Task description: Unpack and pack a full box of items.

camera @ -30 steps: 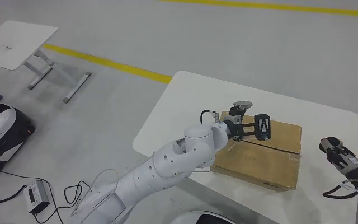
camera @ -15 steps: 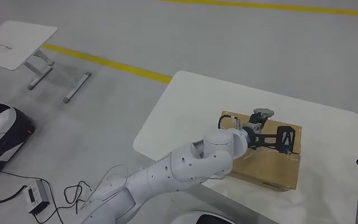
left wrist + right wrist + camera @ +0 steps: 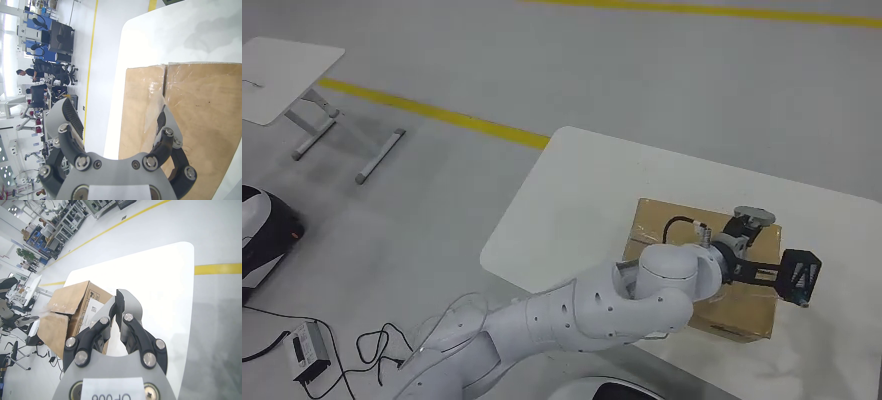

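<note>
With left gripper (image 3: 798,278) spread wide over 3 o'clock end of box (image 3: 650,220), right gripper (image 3: 116,306) pinched shut, empty: could snag loose tape (image 3: 151,94), dragging box toward table (image 3: 582,180) edge.

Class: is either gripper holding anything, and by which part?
Nothing is held. The left gripper is open by the cardboard box; the right gripper is shut on nothing.

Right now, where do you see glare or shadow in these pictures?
Left wrist view: the tape on the box glints, and soft shadows mottle the table. Right wrist view: the table glares white beside the box.
</note>
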{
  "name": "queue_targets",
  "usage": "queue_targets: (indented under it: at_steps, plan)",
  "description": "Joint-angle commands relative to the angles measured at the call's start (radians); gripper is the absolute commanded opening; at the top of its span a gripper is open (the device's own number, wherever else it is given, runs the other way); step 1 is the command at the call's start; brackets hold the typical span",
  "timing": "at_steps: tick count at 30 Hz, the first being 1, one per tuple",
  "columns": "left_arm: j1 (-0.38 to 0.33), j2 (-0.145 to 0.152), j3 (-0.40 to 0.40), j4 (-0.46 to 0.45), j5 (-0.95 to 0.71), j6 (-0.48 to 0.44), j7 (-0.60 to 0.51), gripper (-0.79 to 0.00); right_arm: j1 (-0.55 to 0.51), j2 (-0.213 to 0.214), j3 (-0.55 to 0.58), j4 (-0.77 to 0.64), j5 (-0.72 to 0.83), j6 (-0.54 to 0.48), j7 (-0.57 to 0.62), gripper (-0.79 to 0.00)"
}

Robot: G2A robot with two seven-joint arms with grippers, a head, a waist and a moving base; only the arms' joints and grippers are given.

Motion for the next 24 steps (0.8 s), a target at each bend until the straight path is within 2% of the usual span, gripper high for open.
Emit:
queue_targets:
  at_steps: [1, 9, 14, 18, 23, 24]
  plan:
    - [-0.003, -0.01, 0.008, 0.005, 0.001, 0.004, -0.004, 0.0, -0.003, 0.001, 0.006, 0.003, 0.003, -0.006, 0.002, -0.785]
    - [-0.01, -0.044, 0.024, 0.016, 0.001, 0.002, -0.017, 0.0, -0.018, 0.003, 0.024, 0.002, 0.014, -0.017, 0.006, -0.785]
    - [0.004, -0.05, 0.0, -0.005, 0.002, -0.008, -0.031, 0.0, -0.021, 0.004, 0.022, -0.002, 0.016, -0.025, 0.01, -0.785]
    - [0.043, -0.036, -0.06, -0.055, 0.016, -0.043, -0.067, 0.0, -0.015, 0.005, 0.006, -0.026, 0.024, -0.044, 0.027, -0.785]
    - [0.14, 0.0, -0.193, -0.175, 0.007, -0.114, -0.143, 0.0, -0.008, 0.007, -0.033, -0.076, 0.046, -0.092, 0.067, -0.785]
    - [0.164, 0.008, -0.223, -0.203, 0.004, -0.133, -0.152, 0.0, -0.006, 0.007, -0.043, -0.085, 0.049, -0.105, 0.076, -0.757]
